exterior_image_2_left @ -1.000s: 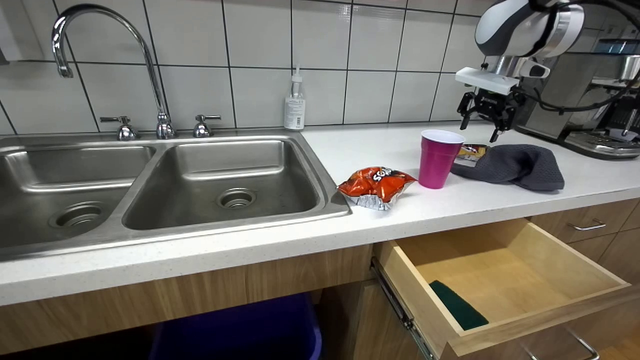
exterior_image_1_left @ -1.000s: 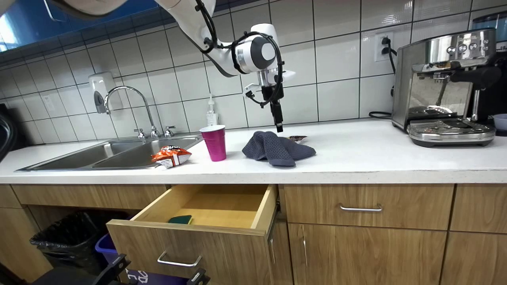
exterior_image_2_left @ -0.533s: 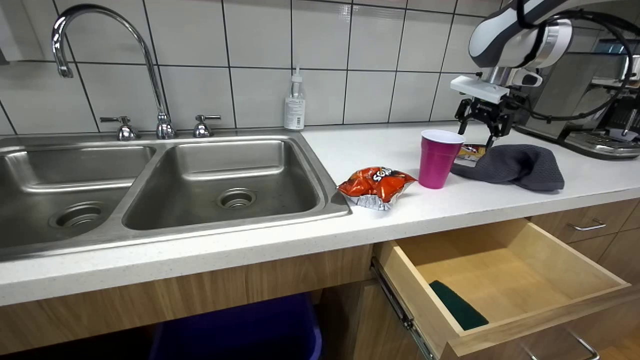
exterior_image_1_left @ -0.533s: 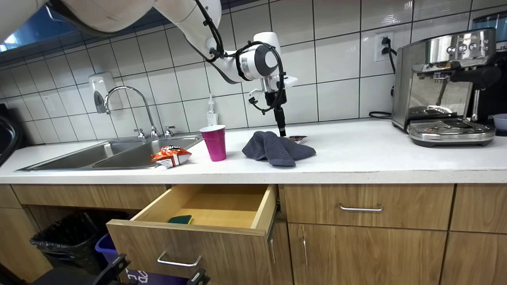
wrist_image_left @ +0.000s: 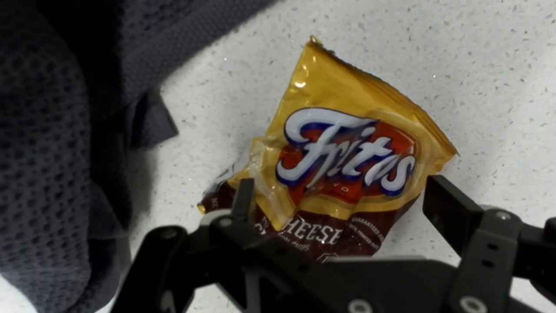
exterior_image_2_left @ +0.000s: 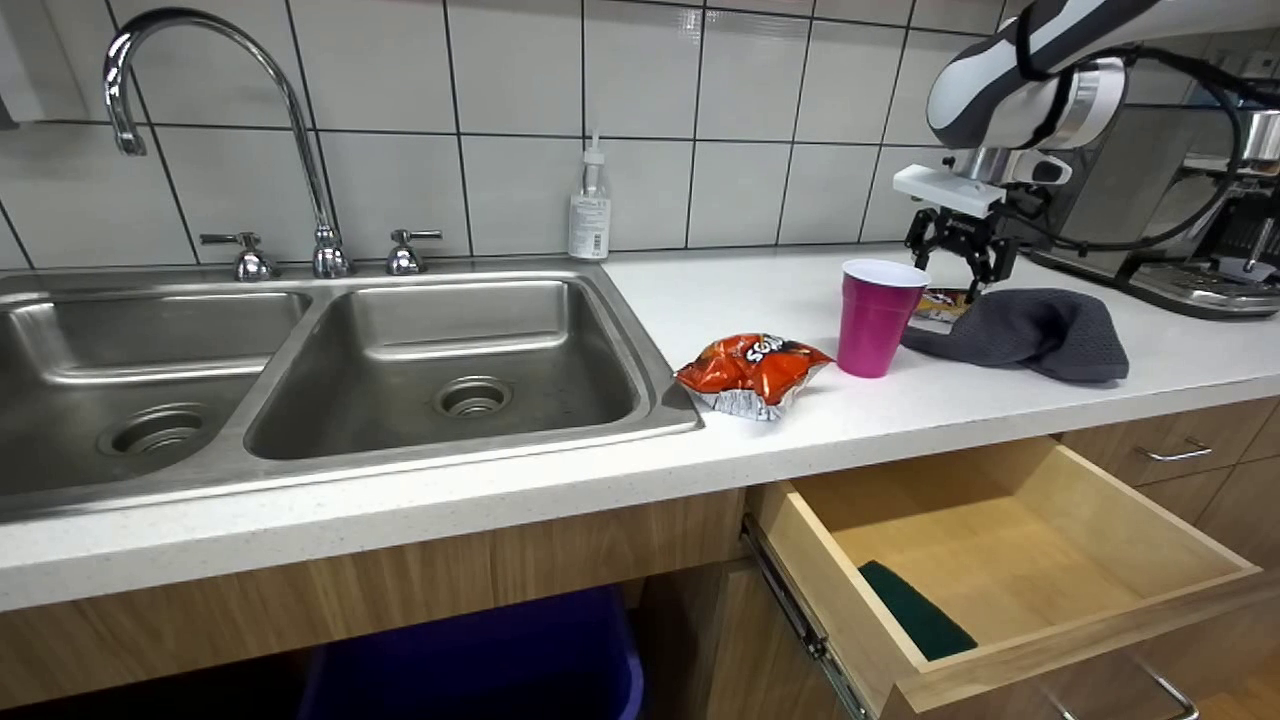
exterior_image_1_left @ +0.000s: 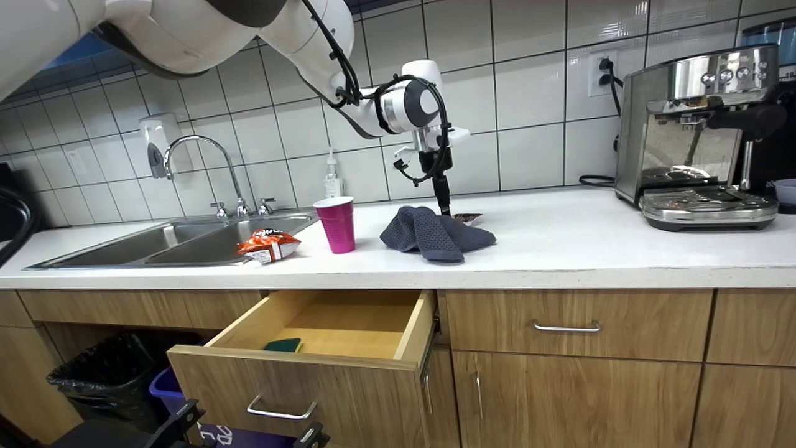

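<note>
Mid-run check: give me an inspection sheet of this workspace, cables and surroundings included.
Surface: white speckled countertop.
Item: Fritos bag, wrinkled, face up.
Clutter: dark cloth beside the bag; magenta cup, upright; orange snack bag by the sink; green pad in the open drawer.
Gripper: jaws apart, pointing down; the Fritos bag shows between them in the wrist view; contact unclear.
Cables: black cable looped along the arm; power cord at the wall outlet; snags: nothing seen.
Surroundings: espresso machine, pump bottle.
</note>
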{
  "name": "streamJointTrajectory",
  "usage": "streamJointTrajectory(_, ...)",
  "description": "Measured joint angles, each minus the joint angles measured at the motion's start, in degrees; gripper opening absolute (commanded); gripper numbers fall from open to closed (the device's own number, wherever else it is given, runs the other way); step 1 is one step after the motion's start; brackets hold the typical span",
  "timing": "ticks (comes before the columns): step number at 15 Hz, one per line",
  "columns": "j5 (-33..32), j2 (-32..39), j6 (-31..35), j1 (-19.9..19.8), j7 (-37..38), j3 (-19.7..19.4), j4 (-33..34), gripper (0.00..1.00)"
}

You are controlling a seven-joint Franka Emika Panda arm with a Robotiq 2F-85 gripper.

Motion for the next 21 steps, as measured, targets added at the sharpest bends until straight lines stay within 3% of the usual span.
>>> streamJointTrajectory(2, 0.0, 0.7, -0.8, -0.1, 0.2, 0.0, 1.1, 0.72)
streamJointTrajectory(11, 0.0, 2.1, -4.1, -0.4, 0.5, 0.0, 4.7, 0.03)
streamJointTrajectory(21, 0.0, 3.3, -6.0, -0.8, 0.9, 0.0, 7.1, 0.00)
